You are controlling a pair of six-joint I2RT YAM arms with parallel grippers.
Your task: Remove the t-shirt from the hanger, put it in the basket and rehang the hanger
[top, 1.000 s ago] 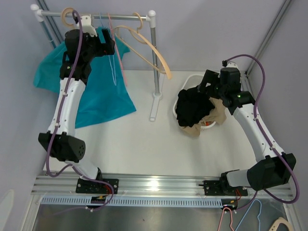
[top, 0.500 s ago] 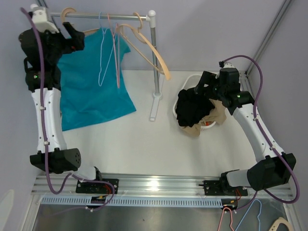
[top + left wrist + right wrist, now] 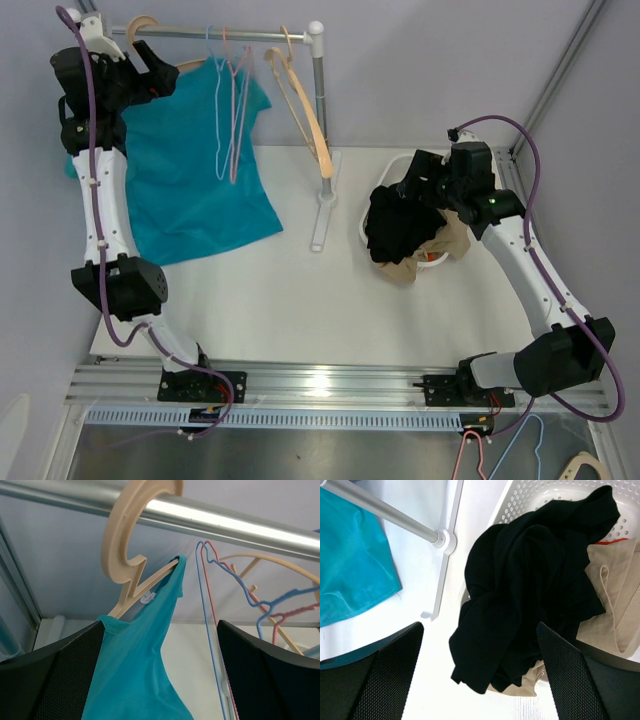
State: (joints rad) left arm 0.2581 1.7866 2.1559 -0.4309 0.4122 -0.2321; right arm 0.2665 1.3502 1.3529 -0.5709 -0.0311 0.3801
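Observation:
A teal t-shirt hangs on a beige hanger at the left end of the rack rail. My left gripper is up by the hanger's left side, jaws wide open. In the left wrist view the hanger's hook sits over the rail, and the shirt hangs between my open fingers, its collar against the left one. My right gripper is open and empty above the black garment.
Blue and pink wire hangers and a second beige hanger hang on the same rail. The rack's post stands on a base. A white basket at the right holds the black garment and a tan one.
My left arm has swung from the middle of the rail to its left end. The teal shirt now hangs flatter, and the empty hangers have swung. The right arm has hardly moved.

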